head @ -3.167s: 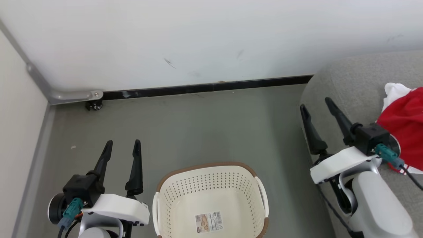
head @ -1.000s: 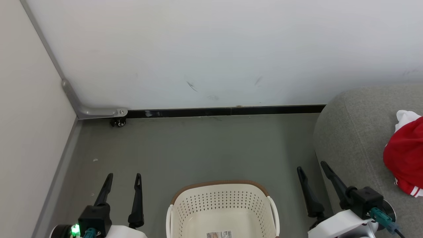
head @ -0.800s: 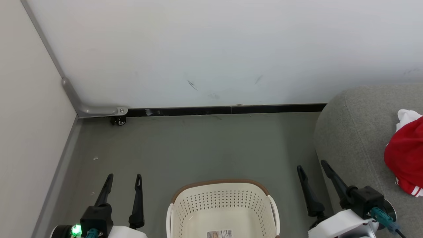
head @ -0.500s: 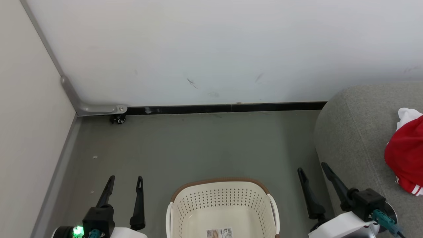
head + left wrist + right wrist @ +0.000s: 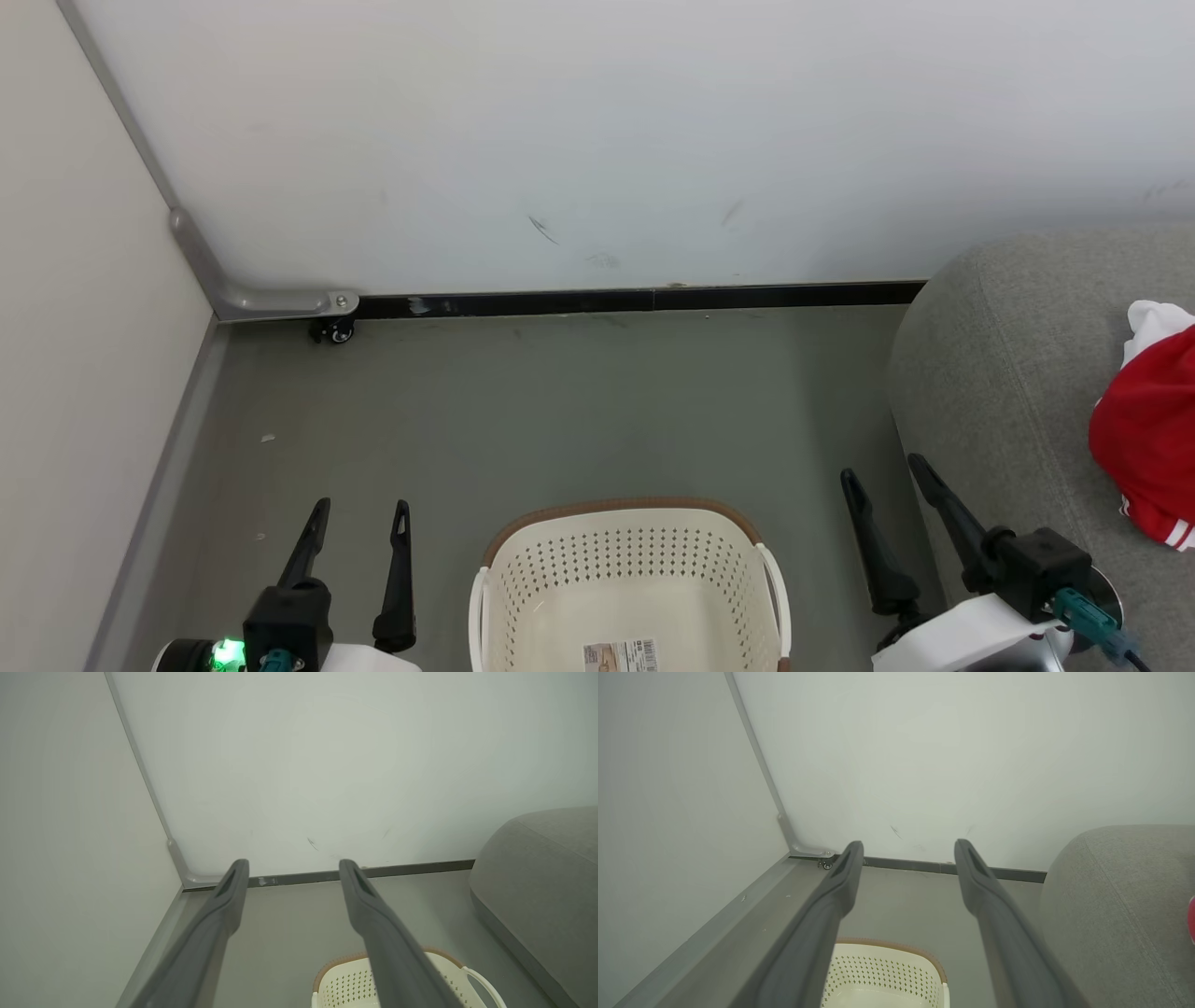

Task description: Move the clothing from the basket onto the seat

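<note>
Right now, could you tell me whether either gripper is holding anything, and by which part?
Nothing is held; the left gripper and right gripper are both open, empty.

The grey floor (image 5: 560, 401) carries the basket (image 5: 625, 560), which stands between the left gripper (image 5: 362, 505) and the right gripper (image 5: 882, 469). The seat (image 5: 1008, 355) stands on the floor just right of the right gripper, and the clothing (image 5: 1144, 439) lies on it, further to the right.
</note>
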### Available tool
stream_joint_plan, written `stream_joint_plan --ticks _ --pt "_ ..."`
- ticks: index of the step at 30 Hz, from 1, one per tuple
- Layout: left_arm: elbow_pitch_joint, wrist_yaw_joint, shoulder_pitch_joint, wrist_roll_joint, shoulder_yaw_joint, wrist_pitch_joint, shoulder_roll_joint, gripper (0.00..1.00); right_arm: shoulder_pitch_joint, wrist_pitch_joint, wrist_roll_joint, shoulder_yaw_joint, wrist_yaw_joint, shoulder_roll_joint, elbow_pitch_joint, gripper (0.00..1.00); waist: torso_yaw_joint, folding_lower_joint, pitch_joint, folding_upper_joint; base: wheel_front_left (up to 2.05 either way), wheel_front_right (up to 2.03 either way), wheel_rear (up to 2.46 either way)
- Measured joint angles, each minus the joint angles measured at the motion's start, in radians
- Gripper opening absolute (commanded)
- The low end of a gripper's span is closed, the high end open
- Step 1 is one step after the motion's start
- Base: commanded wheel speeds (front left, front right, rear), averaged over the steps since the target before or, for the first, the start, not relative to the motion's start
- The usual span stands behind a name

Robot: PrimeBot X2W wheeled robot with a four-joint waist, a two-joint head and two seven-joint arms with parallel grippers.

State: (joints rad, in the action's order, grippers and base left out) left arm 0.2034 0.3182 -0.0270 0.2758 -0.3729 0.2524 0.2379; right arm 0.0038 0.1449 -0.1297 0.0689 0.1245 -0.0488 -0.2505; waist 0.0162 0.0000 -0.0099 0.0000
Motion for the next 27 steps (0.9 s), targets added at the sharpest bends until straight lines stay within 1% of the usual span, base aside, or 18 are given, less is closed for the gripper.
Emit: stream_joint_plan --ticks 8,10,11,15,18,23,27 --pt "0.016 0.0 -0.001 -0.002 -0.003 0.0 0.001 1.0 0.001 -0.006 -0.003 0.0 0.0 0.0 0.013 1.0 0.002 0.0 0.002 0.0 0.0 0.0 0.0" --pt "0.019 0.0 -0.001 -0.005 -0.006 0.0 0.001 0.93 0.001 -0.009 -0.003 0.0 0.0 0.0 0.014 1.0 0.002 0.0 0.002 0.0 0.0 0.0 0.0" --pt "0.022 0.0 0.0 -0.006 -0.007 0.0 0.0 0.0 0.002 -0.01 -0.002 0.001 0.0 0.0 0.011 0.0 0.002 0.0 0.002 0.0 0.0 0.0 0.0" --pt "0.065 -0.001 0.022 -0.005 -0.02 -0.001 -0.017 0.0 0.024 -0.01 -0.002 0.004 -0.002 0.003 -0.033 0.0 0.002 0.0 0.002 0.0 0.0 0.0 0.0" --pt "0.07 -0.002 0.037 0.006 -0.022 -0.007 -0.026 0.0 0.043 -0.01 -0.006 0.005 -0.002 0.004 -0.044 0.0 0.002 0.0 0.003 0.0 0.0 0.0 0.0" --pt "0.048 -0.012 0.043 0.054 -0.016 -0.009 -0.031 0.0 0.043 -0.01 -0.062 0.01 -0.002 0.005 -0.032 0.0 0.002 0.0 0.004 0.0 0.0 0.0 0.0" --pt "0.034 -0.028 0.044 0.113 -0.003 -0.015 -0.037 0.0 0.044 -0.009 -0.121 0.016 -0.002 0.005 -0.013 0.0 0.001 0.0001 0.005 0.0 0.0 0.0 0.0"
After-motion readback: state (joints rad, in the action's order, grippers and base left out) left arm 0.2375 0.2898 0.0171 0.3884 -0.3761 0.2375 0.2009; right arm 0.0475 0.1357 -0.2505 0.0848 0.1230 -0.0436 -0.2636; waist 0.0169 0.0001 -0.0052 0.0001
